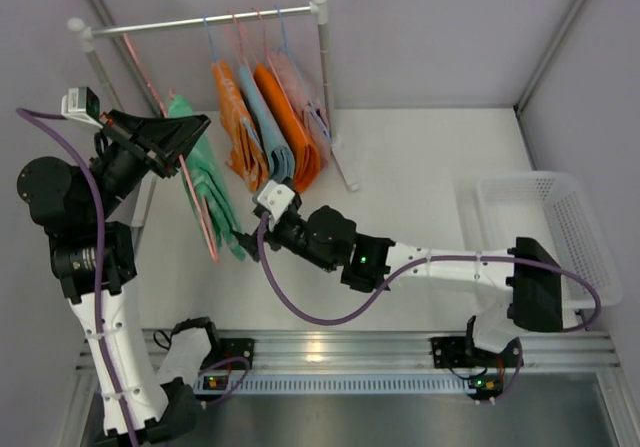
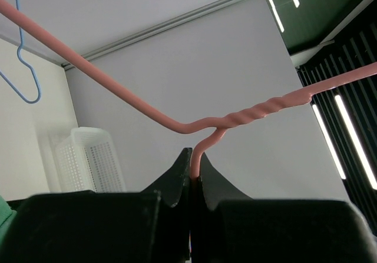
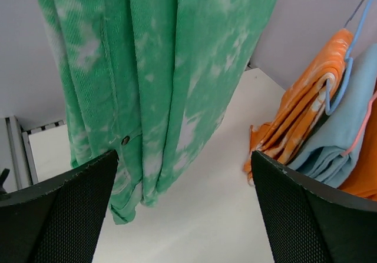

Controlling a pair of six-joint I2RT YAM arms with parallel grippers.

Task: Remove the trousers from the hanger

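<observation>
A: Left arm first, as it sits closest under the overhead camera. The left gripper (image 1: pixel 185 139) is clamped on the hanger (image 2: pixel 259 108). The pink wire is pinched between the closed fingers just below the twisted neck and held raised off the tabletop (image 1: pixel 430 167).

B: Trousers?

A: The trousers (image 1: pixel 210 182) are draped over the hanger's bar. They are hung apart from the rail (image 1: pixel 210 19), where the orange pair (image 3: pixel 300 116) and the light blue pair (image 3: pixel 339 139) are kept. In the overhead view the cloth's long axis is run from the left gripper down toward the arm bases. The free lower end is the end nearest the right arm.

B: Right side?

A: The right gripper (image 1: pixel 245 239) is spread wide and nothing is held. It is placed at the lower end of the cloth. From its wrist camera the mint cloth is seen straight ahead, offset toward the finger on the left of that view, with the hem near fingertip level. Whether the hem is already between the fingers cannot be told.

B: So the pull is assigned to the right?

A: Judged so. The left is taken up as the anchor, and the right is nearer the free end. A closure on the hem is probably needed. A pull along the long axis, away from the left gripper, would likely follow so the cloth is slid off the bar. One risk is noted: only one layer may be caught.
</observation>
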